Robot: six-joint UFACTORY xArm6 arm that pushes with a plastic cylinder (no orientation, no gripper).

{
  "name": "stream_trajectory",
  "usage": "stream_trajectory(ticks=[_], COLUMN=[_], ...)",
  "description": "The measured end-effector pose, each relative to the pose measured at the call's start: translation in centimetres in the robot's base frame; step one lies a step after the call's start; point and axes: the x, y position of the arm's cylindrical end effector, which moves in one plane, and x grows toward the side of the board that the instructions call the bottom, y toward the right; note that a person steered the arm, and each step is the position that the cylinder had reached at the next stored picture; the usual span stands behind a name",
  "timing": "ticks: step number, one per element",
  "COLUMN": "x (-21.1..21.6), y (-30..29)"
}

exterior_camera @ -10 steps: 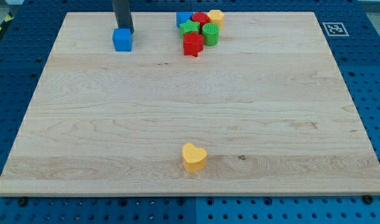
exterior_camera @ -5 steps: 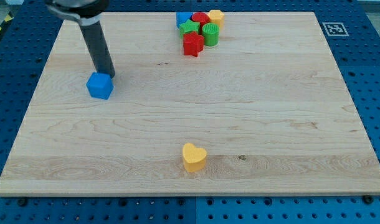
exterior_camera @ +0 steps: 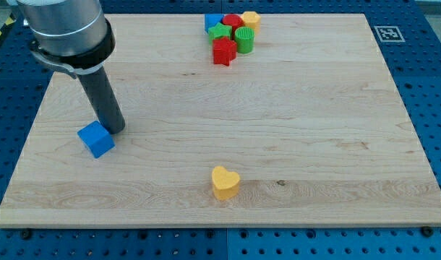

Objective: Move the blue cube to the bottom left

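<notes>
Jaws: none on this arm, so there is no opening to report; it ends in a dark rod, and my tip (exterior_camera: 113,130) stands on the board.
Camera view, tip and cube: my tip is just beside the blue cube (exterior_camera: 96,139), on its upper right side, touching it or nearly so. I judge that it stands there because a push from this side sends the cube toward the view's bottom left.
Cube position: in the left part of the wooden board (exterior_camera: 278,115), about halfway down, so the corner is not yet reached.
Cube shape: sharp edges, turned so that one corner points down in the view; smooth matte faces that should slide easily.
Cluster at top: a red star (exterior_camera: 223,51), a green cylinder (exterior_camera: 245,38), a green star-like block (exterior_camera: 220,32), a red block (exterior_camera: 233,21), a blue block (exterior_camera: 213,22) and a yellow block (exterior_camera: 250,19) are packed together, well apart from the cube.
Yellow heart (exterior_camera: 225,182): alone near the bottom middle, probably clear of the cube's way to the corner.
Board: pale wood with long grain, flat.
Surround: blue perforated plate (exterior_camera: 430,87).
</notes>
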Motion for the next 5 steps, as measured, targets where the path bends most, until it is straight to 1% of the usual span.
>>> stream_trajectory(ticks=[2, 5], x=[0.7, 6.7], y=[-3.7, -3.7])
